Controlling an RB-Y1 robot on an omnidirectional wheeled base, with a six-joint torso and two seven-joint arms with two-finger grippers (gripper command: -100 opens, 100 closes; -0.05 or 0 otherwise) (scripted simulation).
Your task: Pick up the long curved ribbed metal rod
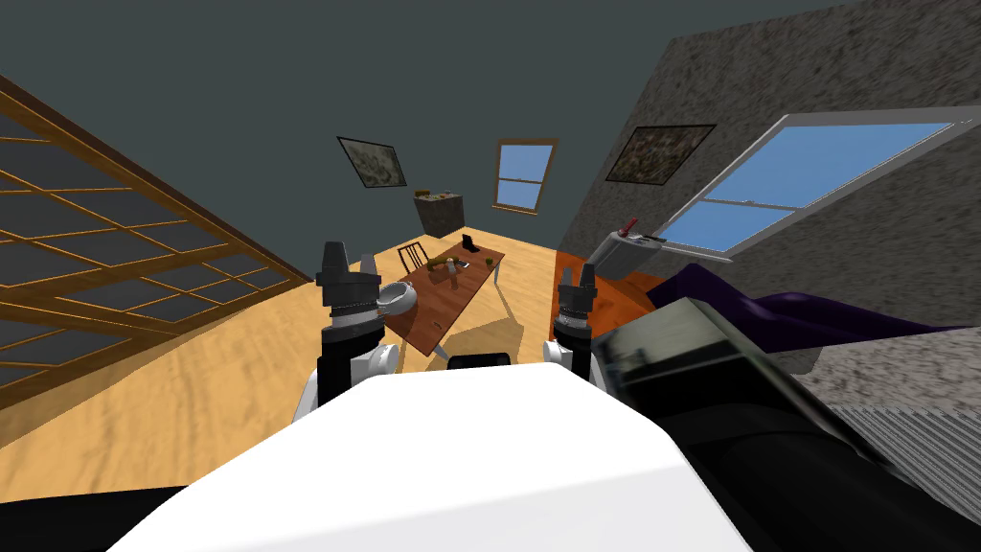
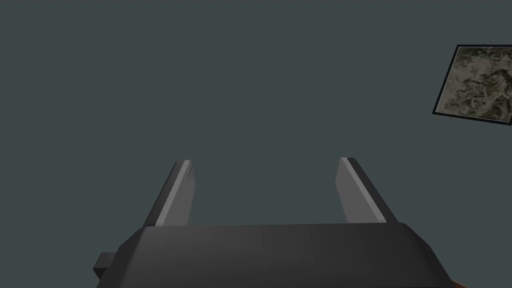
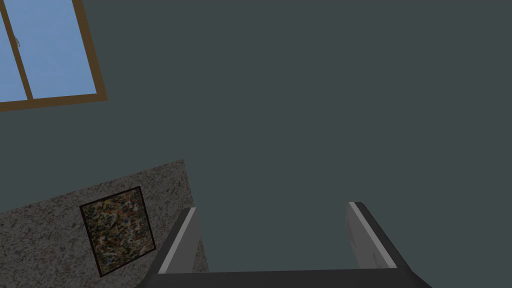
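A brown table (image 1: 448, 305) stands ahead in the middle of the room, with several small things on it. One is a tan elongated thing (image 1: 442, 262); I cannot tell whether it is the rod. A pale bowl (image 1: 397, 298) sits at the table's near end. My left gripper (image 1: 349, 257) is raised in front of me, well short of the table, open and holding nothing (image 2: 266, 161). My right gripper (image 1: 576, 275) is raised at the same height, also open with nothing between its fingers (image 3: 273, 207).
A chair (image 1: 412, 255) stands at the table's left side and a dark cabinet (image 1: 439, 213) against the far wall. A wooden lattice screen (image 1: 115, 259) runs along my left. Close on my right are a large black object (image 1: 709, 374), a purple shape (image 1: 766, 311) and an orange surface (image 1: 623, 292).
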